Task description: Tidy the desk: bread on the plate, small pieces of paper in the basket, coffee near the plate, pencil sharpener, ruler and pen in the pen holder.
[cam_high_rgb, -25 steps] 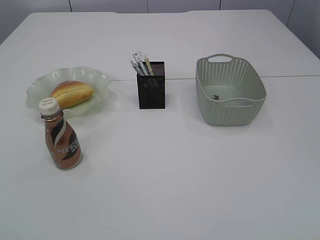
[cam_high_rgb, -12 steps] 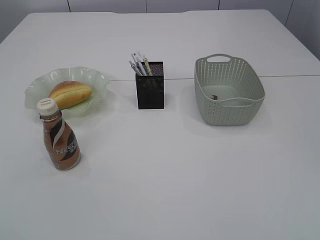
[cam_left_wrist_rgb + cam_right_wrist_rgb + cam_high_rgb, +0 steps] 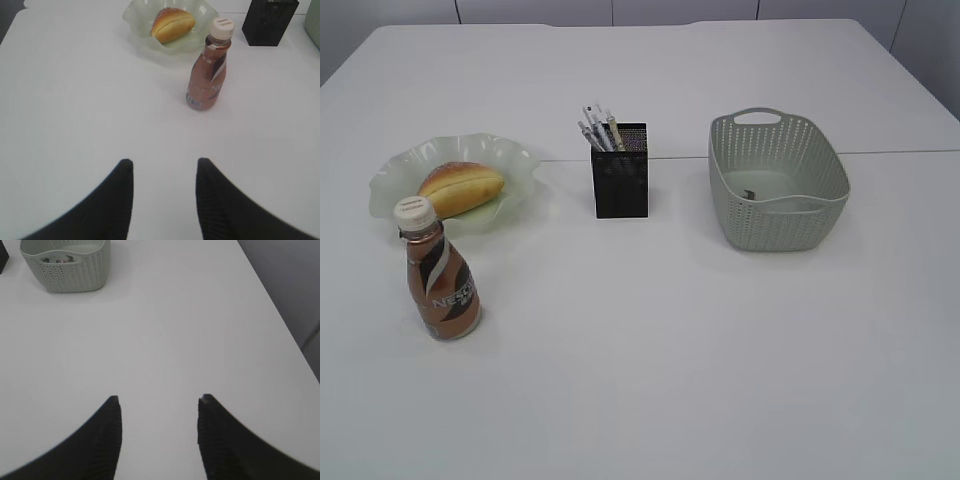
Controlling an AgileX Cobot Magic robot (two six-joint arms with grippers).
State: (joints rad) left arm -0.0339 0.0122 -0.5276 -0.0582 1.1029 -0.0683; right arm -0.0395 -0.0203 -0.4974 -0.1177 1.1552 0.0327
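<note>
Desk (image 3: 650, 360), white top, tidying job, seemingly at or near its close; holdings as they stand.

Bread (image 3: 461, 187): lying on the plate (image 3: 515, 155), far left of the desk. Sits a little off-centre toward the coffee side.

Coffee (image 3: 438, 283): upright, cap on, just in front of the plate and apart from its rim. Tall and narrow, so I judge it the item most easily toppled.

Pen holder (image 3: 620, 183): centre of the desk, several pens (image 3: 597, 130) standing in it, leaning left. Whether ruler and sharpener are inside I cannot tell; the mesh hides them.

Basket (image 3: 775, 185): right of the holder, well apart. Small scraps (image 3: 56, 260) lie on its floor; how many I cannot make out.

My left gripper (image 3: 164, 167): fingers parted, nothing between them, high over bare desk with the coffee ahead of me.

My right gripper (image 3: 158, 400): fingers parted, empty, over bare desk near the right edge, basket far ahead.

Risks, as I judge them:
- Any low forward sweep of my left fingers would catch the coffee and knock it into the plate.
- Coffee falling against the ruffled rim could tip the dish and roll the bread off.
- Right side: desk edge close by; a careless swing outward leaves the surface.
- If ruler or sharpener are not in fact in the holder, calling the job done would be the error.
</note>
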